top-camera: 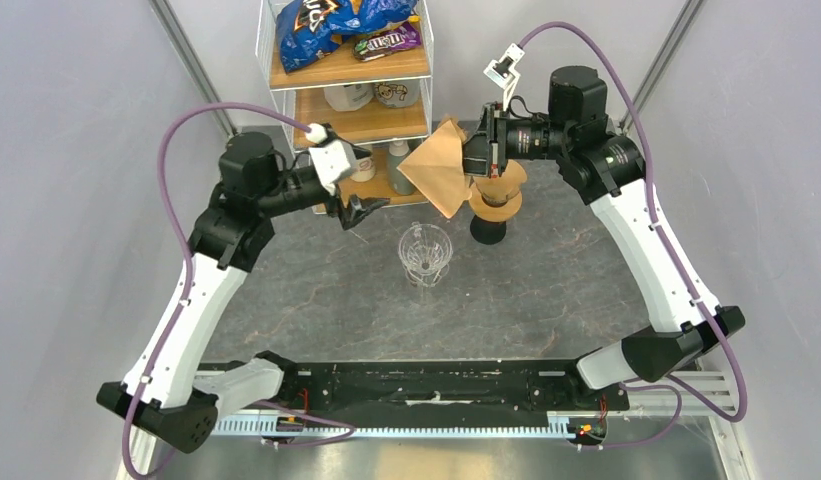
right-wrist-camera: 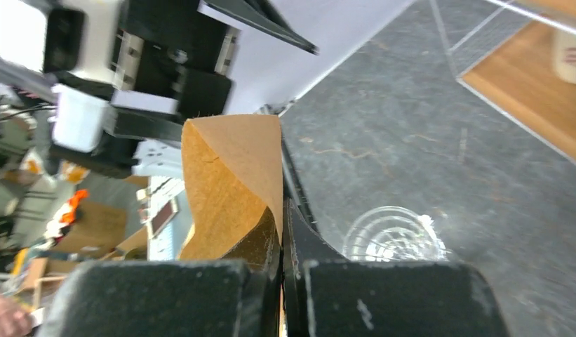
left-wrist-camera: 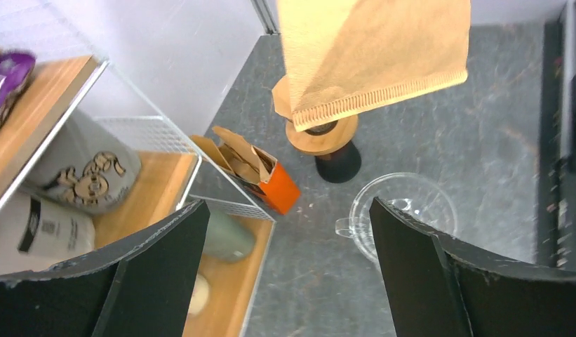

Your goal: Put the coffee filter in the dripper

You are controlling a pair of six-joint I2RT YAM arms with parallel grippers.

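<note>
Shelving of wire and wood stands just beyond the left tool, with snack bags on its top board and cups and a bottle on the boards below. The left tool's fingers are spread wide apart with nothing between them, held above the tabletop close to the rack's front corner. In the left wrist view an orange box sits on the tabletop against the foot of the rack; the brown sheets poking out of it may be spare filters, though they are too crumpled to be sure.

To the right of the left tool and nearer the arm bases, the clear glass dripper stands upright on the tabletop, empty and touched by neither tool.

The brown paper coffee filter hangs in the air between the two tools, beyond the dripper and well apart from it. The right tool is clamped on one edge of it, so the paper fans out leftward from the closed fingers toward the left tool.

Directly under the right tool is a wooden stand on a black base, its top partly hidden behind the hanging filter in the left wrist view.
</note>
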